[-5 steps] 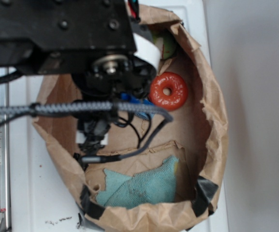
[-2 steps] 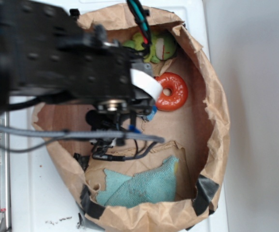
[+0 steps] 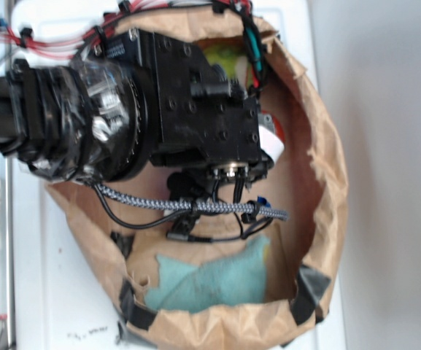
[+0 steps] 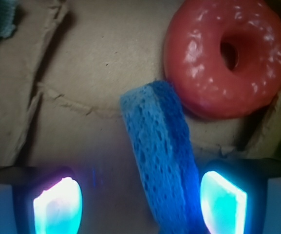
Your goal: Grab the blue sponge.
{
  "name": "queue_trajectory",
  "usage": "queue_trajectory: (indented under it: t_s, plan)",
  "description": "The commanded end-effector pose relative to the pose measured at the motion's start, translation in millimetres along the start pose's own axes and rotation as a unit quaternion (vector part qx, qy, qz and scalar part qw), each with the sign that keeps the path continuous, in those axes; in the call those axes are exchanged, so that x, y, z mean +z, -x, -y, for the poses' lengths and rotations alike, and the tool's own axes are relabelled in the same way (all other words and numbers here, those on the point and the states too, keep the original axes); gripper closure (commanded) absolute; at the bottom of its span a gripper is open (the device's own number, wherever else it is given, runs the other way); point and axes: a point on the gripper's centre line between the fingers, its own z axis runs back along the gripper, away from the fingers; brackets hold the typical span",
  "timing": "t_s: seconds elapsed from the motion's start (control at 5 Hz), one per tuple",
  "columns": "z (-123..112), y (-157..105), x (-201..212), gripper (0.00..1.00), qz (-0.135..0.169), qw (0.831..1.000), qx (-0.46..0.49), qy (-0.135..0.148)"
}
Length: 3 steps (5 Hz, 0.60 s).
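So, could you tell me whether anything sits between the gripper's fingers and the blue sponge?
Nothing visible does. The blue sponge already lies in the open gap of the gripper, nearer one finger. The orange ring touches only its far end, outside the fingers.

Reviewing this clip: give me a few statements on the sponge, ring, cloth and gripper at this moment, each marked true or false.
1. The blue sponge lies between the open gripper fingers. True.
2. The gripper's pads are clamped on the sponge. False: a wide gap shows on the left side.
3. The sponge's far end sits against the orange ring. True.
4. The teal cloth covers the sponge. False: it lies apart, near the bag's taped rim.
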Motion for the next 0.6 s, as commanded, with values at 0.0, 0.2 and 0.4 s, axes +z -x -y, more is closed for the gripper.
queue_trajectory:
  t_s: [0.0,0.2,0.4]
  plan:
    - [0,-31,-16,0.51,-0.009,1.000,-0.022,0.002]
    - [-3,-29,-8,1.00,0.003,1.000,-0.013,0.000]
    - [-8,-25,7,1.00,0.015,1.000,-0.004,0.003]
